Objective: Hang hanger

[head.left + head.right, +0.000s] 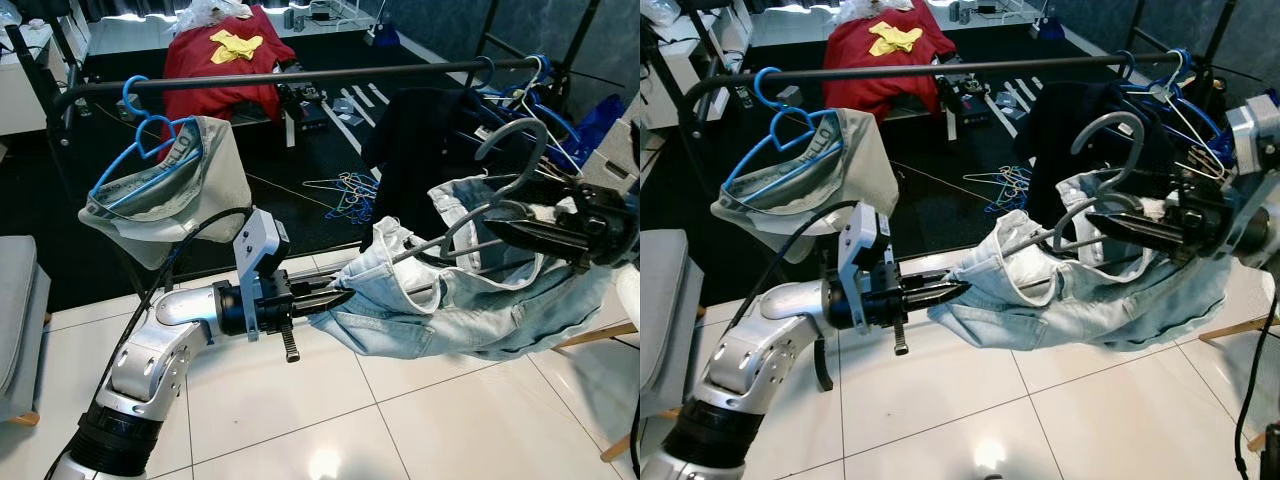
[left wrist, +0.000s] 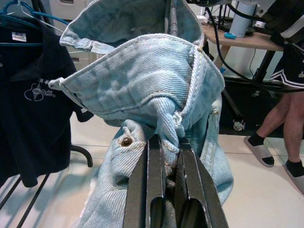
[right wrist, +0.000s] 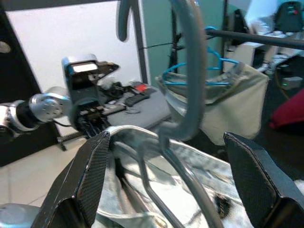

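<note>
A grey hanger (image 1: 515, 135) carries pale blue jeans (image 1: 450, 310) below the black rail (image 1: 300, 77). Its hook points up, level with the rail's near side. My right gripper (image 3: 166, 137) is open, its two fingers spread wide on either side of the hanger's neck (image 3: 190, 71), with the denim draped under them. My left gripper (image 1: 335, 298) reaches in from the left and is shut on the jeans' waistband (image 2: 166, 118), stretching the fabric sideways.
On the rail hang a blue hanger (image 1: 150, 140) with a beige garment (image 1: 190, 185), a dark shirt (image 1: 420, 140) and several blue hangers (image 1: 530, 90). Loose hangers (image 1: 350, 195) lie on the dark floor behind. A person's legs (image 2: 285, 123) stand nearby.
</note>
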`<state>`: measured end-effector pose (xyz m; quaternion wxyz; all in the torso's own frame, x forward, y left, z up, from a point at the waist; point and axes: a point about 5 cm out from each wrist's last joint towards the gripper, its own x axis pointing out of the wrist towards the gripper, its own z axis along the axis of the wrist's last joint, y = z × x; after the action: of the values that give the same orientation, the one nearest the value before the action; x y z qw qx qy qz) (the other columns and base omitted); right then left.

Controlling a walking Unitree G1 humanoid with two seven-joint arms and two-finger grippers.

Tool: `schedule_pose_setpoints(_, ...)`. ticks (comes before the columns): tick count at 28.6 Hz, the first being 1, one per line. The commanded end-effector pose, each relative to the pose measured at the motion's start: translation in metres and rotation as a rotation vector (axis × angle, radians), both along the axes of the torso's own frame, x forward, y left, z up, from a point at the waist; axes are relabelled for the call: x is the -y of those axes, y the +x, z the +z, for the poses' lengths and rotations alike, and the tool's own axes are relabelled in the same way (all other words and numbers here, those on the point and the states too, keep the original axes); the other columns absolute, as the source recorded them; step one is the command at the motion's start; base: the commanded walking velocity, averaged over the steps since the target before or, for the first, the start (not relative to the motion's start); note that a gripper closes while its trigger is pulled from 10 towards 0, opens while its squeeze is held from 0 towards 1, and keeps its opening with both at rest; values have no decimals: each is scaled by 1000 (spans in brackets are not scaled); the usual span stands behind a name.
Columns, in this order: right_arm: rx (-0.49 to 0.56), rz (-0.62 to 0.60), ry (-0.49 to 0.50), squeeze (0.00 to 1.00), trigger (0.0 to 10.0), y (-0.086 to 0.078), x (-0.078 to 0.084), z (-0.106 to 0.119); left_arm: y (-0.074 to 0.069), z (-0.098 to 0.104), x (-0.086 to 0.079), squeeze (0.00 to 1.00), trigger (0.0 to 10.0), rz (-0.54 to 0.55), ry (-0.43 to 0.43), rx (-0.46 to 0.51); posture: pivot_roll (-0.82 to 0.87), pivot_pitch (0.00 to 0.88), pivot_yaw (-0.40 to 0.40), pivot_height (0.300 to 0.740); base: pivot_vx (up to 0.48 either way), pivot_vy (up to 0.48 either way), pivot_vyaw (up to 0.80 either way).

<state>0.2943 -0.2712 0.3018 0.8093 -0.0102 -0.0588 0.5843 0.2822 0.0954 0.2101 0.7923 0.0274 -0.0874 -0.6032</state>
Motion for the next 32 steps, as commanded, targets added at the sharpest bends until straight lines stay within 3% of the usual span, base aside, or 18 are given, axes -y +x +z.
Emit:
schedule_pose_setpoints(1, 9, 49, -1, 0, 10000, -1, -7, 3, -6, 8, 4, 0, 0, -52, -29, 39, -211, 134, -26, 740, 0, 0, 0)
schedule_pose_setpoints(7, 31, 74, 15, 0, 9882, 0, -11, 11, -8, 4, 5, 0, 0, -74, -10, 25, -213, 133, -27, 740, 0, 0, 0)
schedule_pose_setpoints(8, 31, 75, 20, 0, 4941, 0, -11, 12, -8, 4, 5, 0, 0, -75, -9, 24, -213, 133, -27, 740, 0, 0, 0)
schedule_pose_setpoints(9, 30, 76, 23, 0, 1216, 0, -12, 12, -8, 3, 5, 0, 0, -76, -7, 23, -212, 132, -27, 740, 0, 0, 0)
schedule_pose_setpoints(12, 27, 77, 24, 0, 1216, 0, -12, 12, -9, 3, 5, 0, 0, -76, -6, 22, -212, 132, -28, 740, 0, 0, 0)
schedule_pose_setpoints(13, 20, 83, 26, 0, 0, 0, -12, 12, -8, 3, 4, 0, 0, -69, -5, 25, -214, 132, -29, 740, 0, 0, 0)
schedule_pose_setpoints(32, 4, 89, 8, 0, 0, -5, -10, 13, 8, 2, -2, 0, 0, 47, -20, 54, -230, 129, -23, 740, 0, 0, 0)
